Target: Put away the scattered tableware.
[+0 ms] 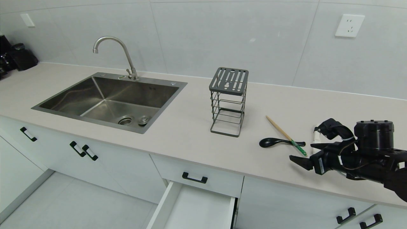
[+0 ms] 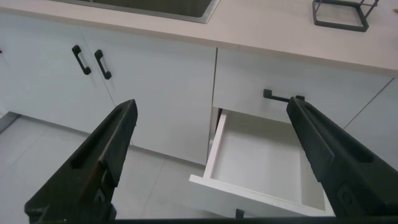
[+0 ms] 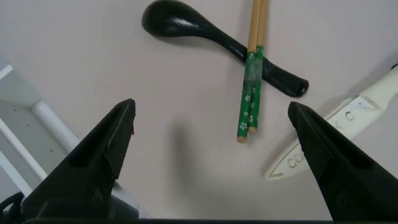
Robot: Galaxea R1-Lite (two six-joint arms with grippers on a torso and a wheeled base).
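there was one black spoon (image 3: 186, 28), two chopsticks (image 3: 252, 93), one white utensil (image 3: 348, 124), one wire rack (image 1: 228, 101), one sink (image 1: 133, 95) and one open drawer (image 1: 194, 210).

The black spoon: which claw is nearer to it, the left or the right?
Right. The right claw hangs open over the counter beside the black spoon; the left claw is away from it, facing the open drawer below the counter.
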